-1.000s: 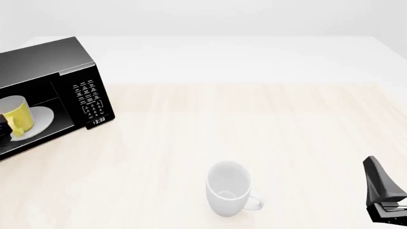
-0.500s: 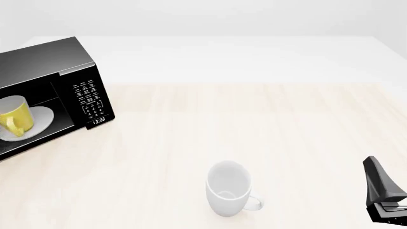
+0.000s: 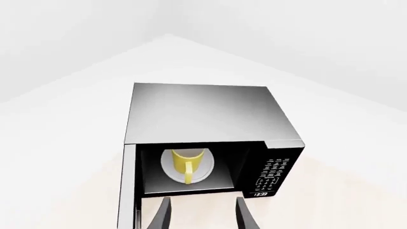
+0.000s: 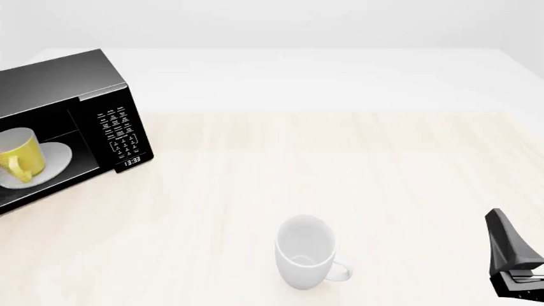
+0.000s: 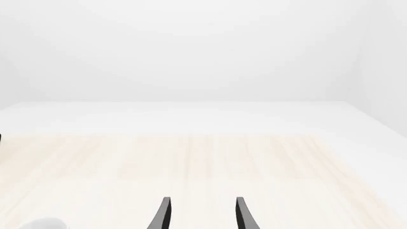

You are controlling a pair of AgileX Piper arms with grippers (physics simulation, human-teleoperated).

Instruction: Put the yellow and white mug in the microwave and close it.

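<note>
The yellow and white mug point(image 4: 19, 155) stands upright on the white turntable plate point(image 4: 53, 160) inside the black microwave point(image 4: 60, 83) at the far left, handle toward the front. The left wrist view shows the mug point(image 3: 188, 162) inside the microwave point(image 3: 203, 112) with the door point(image 3: 127, 191) swung open. My left gripper point(image 3: 201, 217) is open and empty, in front of the opening and apart from it. My right gripper point(image 5: 201, 214) is open and empty; in the front view only the right arm shows, its black body point(image 4: 513, 264) at the table's near right edge.
A larger all-white mug point(image 4: 306, 252) stands on the wooden table point(image 4: 357, 166) near the front middle, handle to the right. Its rim shows in the right wrist view point(image 5: 43, 223). The control panel with clock display point(image 4: 123, 137) faces front.
Two seconds ago my left gripper's dark fingers were at the yellow mug inside the microwave; they have since withdrawn out of the front view. The mug stays on the plate.
</note>
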